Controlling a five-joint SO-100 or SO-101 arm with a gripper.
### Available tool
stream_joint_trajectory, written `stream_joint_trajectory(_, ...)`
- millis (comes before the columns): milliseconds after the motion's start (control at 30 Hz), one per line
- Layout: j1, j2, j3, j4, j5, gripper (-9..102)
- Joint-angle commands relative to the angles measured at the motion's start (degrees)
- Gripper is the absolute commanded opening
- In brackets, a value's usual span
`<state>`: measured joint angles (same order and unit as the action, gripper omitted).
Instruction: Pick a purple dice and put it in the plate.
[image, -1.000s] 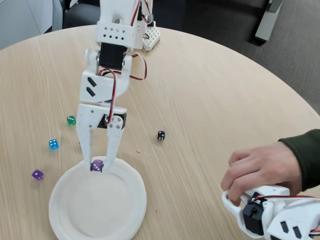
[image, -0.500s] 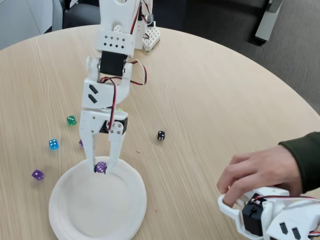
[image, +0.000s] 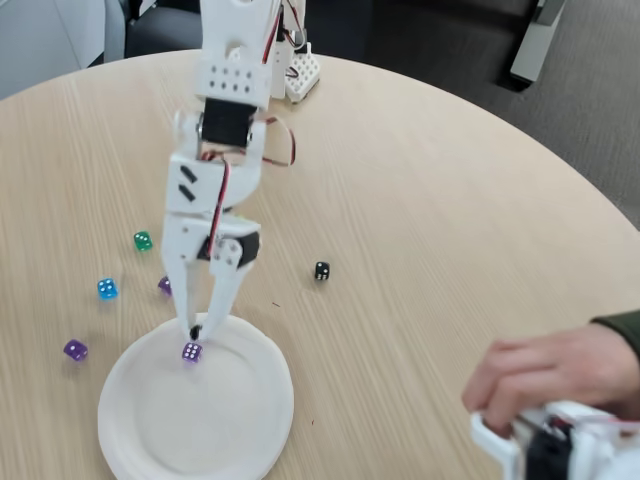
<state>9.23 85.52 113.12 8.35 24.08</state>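
The pale purple dice (image: 191, 351) lies on the white plate (image: 240, 420) near its far rim, free of the fingers. My gripper (image: 203, 325) hangs just above it, pointing down, with the jaws shut and nothing between them. The white arm reaches in from the top of the fixed view.
Other dice lie on the wooden table: a green one (image: 143, 240), a blue one (image: 107, 288), a darker purple one (image: 74, 350), another purple one (image: 164, 285) partly behind the gripper, and a black one (image: 321, 270). A person's hand (image: 560, 375) holds a second white arm (image: 560, 450) at the lower right.
The gripper carried the purple dice over the plate's rim, then let it go. The dice now rests on the plate below the fingertips. The person's hand shifted right.
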Motion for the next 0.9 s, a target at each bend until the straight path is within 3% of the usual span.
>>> stream_joint_trajectory(0, -0.3, 8.8, 2.9, 0.2, 3.2, 0)
stream_joint_trajectory(500, -17.4, 53.2, 42.5, 5.6, 3.0, 0)
stream_joint_trajectory(867, -18.5, 67.8, 54.5, 15.7, -6.6, 0)
